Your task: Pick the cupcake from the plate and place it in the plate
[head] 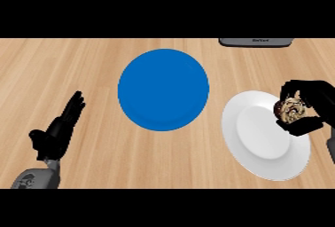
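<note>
A brown, swirled cupcake (292,109) is held just above the right edge of a white plate (255,137) on the counter's right side. My right hand (313,98) curls over it from the right, with fingers above and thumb below, so much of the cupcake is hidden. A bare blue plate (163,88) lies in the middle of the counter, left of the white one. My left hand (62,126) rests open at the lower left with its fingers straight, well away from both plates.
A dark grey appliance (255,42) shows at the counter's far edge, upper right. The counter (59,66) is light wood.
</note>
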Robot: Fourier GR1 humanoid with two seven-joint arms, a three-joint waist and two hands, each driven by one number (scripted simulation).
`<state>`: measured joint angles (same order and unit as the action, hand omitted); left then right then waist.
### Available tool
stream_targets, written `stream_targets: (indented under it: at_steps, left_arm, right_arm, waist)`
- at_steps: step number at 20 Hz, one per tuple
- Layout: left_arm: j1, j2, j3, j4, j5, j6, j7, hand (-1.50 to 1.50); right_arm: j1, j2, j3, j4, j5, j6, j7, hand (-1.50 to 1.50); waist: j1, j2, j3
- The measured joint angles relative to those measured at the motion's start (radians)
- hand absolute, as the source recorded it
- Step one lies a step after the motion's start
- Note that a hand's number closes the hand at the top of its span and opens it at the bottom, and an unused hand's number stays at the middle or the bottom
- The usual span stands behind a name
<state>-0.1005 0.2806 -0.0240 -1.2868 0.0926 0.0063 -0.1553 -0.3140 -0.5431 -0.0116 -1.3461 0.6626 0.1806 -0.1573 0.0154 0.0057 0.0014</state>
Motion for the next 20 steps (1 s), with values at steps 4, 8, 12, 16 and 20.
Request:
stream_targets:
  at_steps: [4,8,12,16,20]
  left_arm:
    - [0.018,-0.007,0.008,-0.012,-0.005,0.004,0.002,0.00]
    - [0.034,-0.005,0.014,-0.027,-0.005,-0.006,0.007,0.00]
    - [0.040,-0.019,0.015,-0.040,-0.016,-0.003,0.018,0.00]
    - [0.045,-0.023,0.026,-0.042,-0.022,-0.011,0.018,0.00]
    - [0.041,-0.022,0.038,-0.055,-0.027,-0.024,0.034,0.00]
  right_arm:
    - [-0.050,-0.021,-0.046,-0.018,-0.035,0.013,-0.063,1.50]
    - [-0.095,-0.002,-0.092,-0.057,-0.072,-0.014,-0.085,1.50]
    - [-0.141,0.036,-0.099,-0.115,-0.083,-0.014,-0.044,1.50]
    - [-0.209,0.074,-0.084,-0.161,-0.100,0.030,0.031,1.50]
    - [-0.262,0.124,-0.048,-0.161,-0.078,0.037,0.077,1.50]
  waist:
    - [-0.007,-0.004,-0.001]
    - [-0.010,-0.006,-0.001]
    - [-0.012,-0.006,-0.001]
    - [-0.011,-0.007,-0.002]
    - [-0.010,-0.006,-0.002]
